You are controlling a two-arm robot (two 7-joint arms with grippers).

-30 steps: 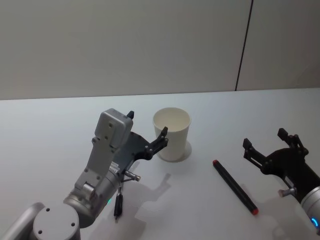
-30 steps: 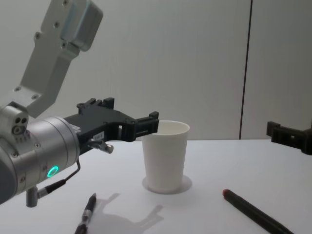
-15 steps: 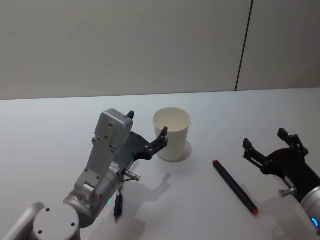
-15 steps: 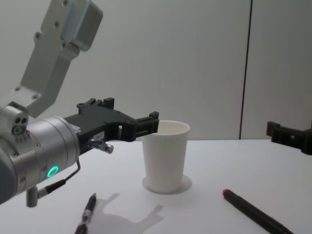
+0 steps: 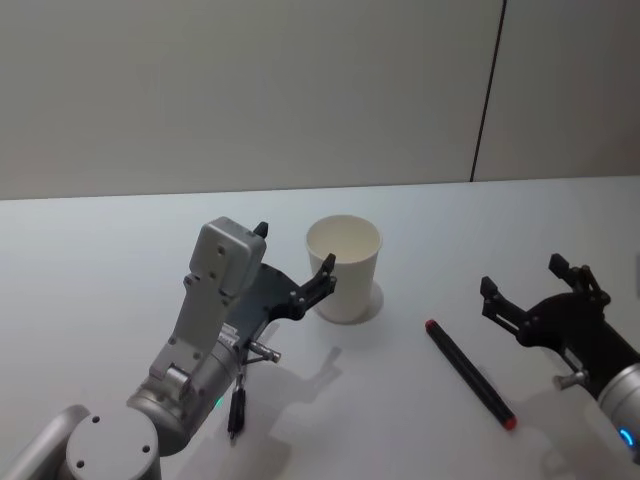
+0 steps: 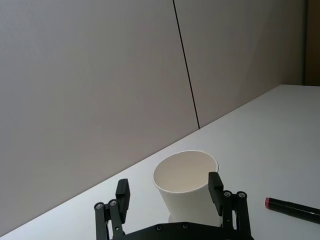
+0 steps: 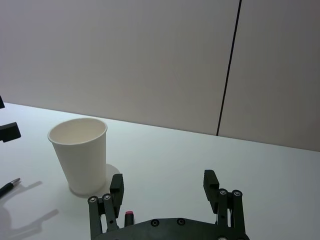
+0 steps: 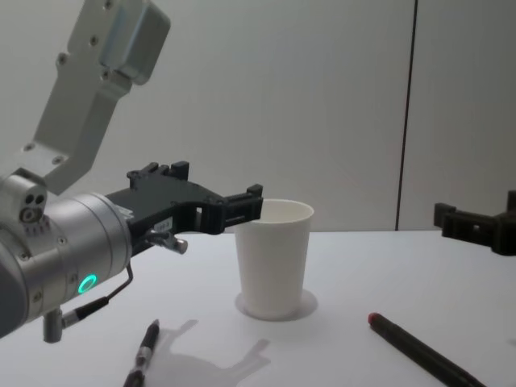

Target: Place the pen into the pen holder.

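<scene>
Shifted slightly since the earlier frames is the right tool point(image 5: 521, 275). In the head view it is seen a little further toward 10 o'clock than before, and in the chest view it reaches further in from the right edge. Its fingers are spread wide and nothing is held between them.

The pen point(image 5: 470, 373), black with a red tip at each end, is left unmoved. It lies flat on the white worktop point(image 5: 100, 250), at about 4 o'clock from the pen holder point(image 5: 343, 270), and runs from 11 o'clock to 5 o'clock. The right tool is held at about 1 o'clock from the pen's middle, apart from it.

No change is seen in the left tool point(image 5: 296, 246). It is kept at 9 o'clock of the pen holder, level with the rim, with its fingers spread and empty. Whether one fingertip touches the rim cannot be told. The pen holder stands upright. A second, thinner pen point(image 5: 236, 410) lies at 7 o'clock from it, beneath the left arm.
</scene>
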